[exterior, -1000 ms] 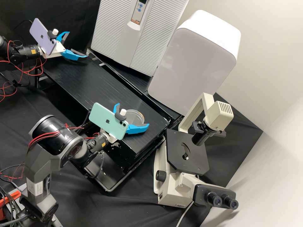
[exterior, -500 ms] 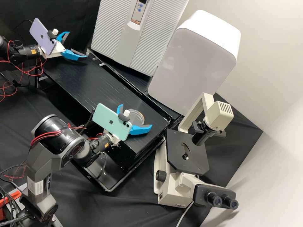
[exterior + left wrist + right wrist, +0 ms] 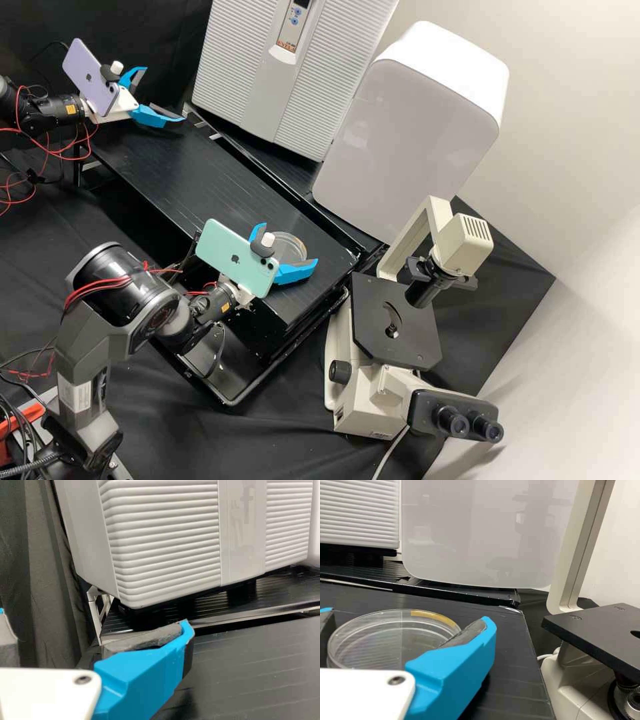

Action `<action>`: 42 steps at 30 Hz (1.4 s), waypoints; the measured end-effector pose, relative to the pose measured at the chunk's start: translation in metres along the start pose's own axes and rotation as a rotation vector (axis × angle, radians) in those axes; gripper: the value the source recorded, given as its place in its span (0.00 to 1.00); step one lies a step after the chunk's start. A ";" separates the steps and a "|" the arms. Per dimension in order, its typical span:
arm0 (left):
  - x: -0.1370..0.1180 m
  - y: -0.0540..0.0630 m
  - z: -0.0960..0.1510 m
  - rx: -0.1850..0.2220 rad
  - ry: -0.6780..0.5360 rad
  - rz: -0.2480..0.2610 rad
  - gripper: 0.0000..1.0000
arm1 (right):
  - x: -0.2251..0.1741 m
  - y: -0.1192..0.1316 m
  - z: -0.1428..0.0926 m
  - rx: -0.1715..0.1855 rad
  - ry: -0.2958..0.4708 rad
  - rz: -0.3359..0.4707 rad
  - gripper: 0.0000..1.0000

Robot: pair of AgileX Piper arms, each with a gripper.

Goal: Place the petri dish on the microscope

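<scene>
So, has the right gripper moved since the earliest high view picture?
Yes, slightly: in the high view, the right gripper has shifted toward the fixed microscope.

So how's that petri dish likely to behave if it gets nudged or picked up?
The petri dish is probably light and stiff, since its clear wall looks thin. That smooth, curved side may slip in a loose grip. Being wide, shallow and level, it would likely slide rather than roll or tip.
</scene>
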 end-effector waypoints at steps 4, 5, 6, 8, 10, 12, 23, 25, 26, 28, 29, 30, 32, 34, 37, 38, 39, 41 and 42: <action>0.000 0.000 0.000 0.000 0.000 0.000 1.00 | 0.000 0.000 0.000 0.000 0.003 -0.002 0.00; 0.000 0.000 0.000 0.000 0.000 0.000 1.00 | 0.000 0.000 0.000 0.001 0.002 -0.002 0.00; 0.000 0.000 0.000 0.000 0.000 0.000 1.00 | 0.000 0.000 0.000 0.001 0.002 -0.002 0.00; 0.000 0.000 0.000 0.000 0.000 0.000 1.00 | 0.000 0.000 0.000 0.002 0.004 -0.003 0.00; 0.000 0.000 0.000 0.000 0.000 0.000 1.00 | 0.000 0.000 0.000 0.007 0.004 -0.003 0.00; 0.000 0.000 0.000 0.000 0.000 0.000 1.00 | 0.000 0.000 0.000 0.017 0.004 -0.003 0.00; 0.000 0.000 0.000 0.000 0.000 0.000 1.00 | -0.001 0.004 0.002 0.045 0.011 -0.011 0.00; 0.000 0.000 0.000 0.000 0.000 0.000 1.00 | -0.003 0.009 0.003 0.056 0.016 -0.006 0.00; 0.000 0.000 0.000 0.000 0.000 0.000 1.00 | -0.006 0.012 0.004 0.064 0.013 -0.004 0.00; 0.000 0.000 0.000 0.000 0.000 0.000 1.00 | -0.009 0.019 0.005 0.076 0.009 0.014 0.00; 0.000 0.000 0.000 0.000 0.000 0.000 1.00 | -0.012 0.022 0.006 0.084 0.010 0.025 0.00; 0.000 0.000 0.000 0.000 0.000 0.000 1.00 | -0.014 0.025 0.007 0.090 0.008 0.036 0.00; 0.000 0.000 0.000 0.000 0.000 0.000 1.00 | -0.019 0.033 0.009 0.099 0.009 0.059 0.00; 0.000 0.000 0.000 0.000 0.000 0.000 1.00 | -0.022 0.038 0.011 0.109 0.009 0.076 0.00; 0.000 0.000 0.000 0.000 0.000 0.000 1.00 | -0.027 0.046 0.014 0.100 0.000 0.112 0.00; 0.000 0.000 0.000 0.000 0.000 0.000 1.00 | -0.027 0.049 0.015 0.099 0.003 0.126 0.00; 0.000 0.000 0.000 0.000 0.000 0.000 1.00 | -0.028 0.051 0.016 0.098 0.003 0.142 0.00; 0.000 0.000 0.000 0.000 0.000 0.000 1.00 | -0.027 0.055 0.019 0.094 -0.008 0.159 0.00; 0.000 0.000 0.000 0.000 0.000 0.000 1.00 | -0.026 0.057 0.021 0.093 -0.014 0.166 0.00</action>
